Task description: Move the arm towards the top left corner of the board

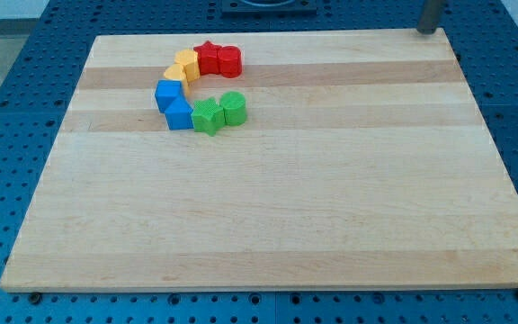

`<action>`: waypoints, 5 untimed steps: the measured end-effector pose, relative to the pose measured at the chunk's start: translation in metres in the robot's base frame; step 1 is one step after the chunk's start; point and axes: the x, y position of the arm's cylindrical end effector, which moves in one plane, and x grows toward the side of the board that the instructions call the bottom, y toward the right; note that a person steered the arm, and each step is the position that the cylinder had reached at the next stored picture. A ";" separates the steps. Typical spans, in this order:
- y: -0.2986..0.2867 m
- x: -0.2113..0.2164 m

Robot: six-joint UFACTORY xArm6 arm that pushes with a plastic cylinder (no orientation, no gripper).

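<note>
One rod only, no jaws to open or close, holding nothing: my tip (pixel 429 31) at the board's (pixel 286 216) top right corner, touching no block, well apart from all. Far toward the view's left, a C-shaped cluster: red star (pixel 208 58), red cylinder (pixel 230 61), two orange blocks (pixel 181 68), blue cube (pixel 168 94), blue block (pixel 179 114), green star (pixel 207 118), green cylinder (pixel 234 108).

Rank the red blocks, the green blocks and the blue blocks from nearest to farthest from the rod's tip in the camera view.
My tip sits at the board's top right corner, far from every block.
1. Red blocks, at the cluster's top, nearest.
2. Green blocks, at the cluster's lower right.
3. Blue blocks, at the cluster's left, farthest.
</note>
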 end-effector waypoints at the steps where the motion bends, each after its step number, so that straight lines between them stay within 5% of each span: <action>1: 0.000 0.000; 5: -0.185 0.013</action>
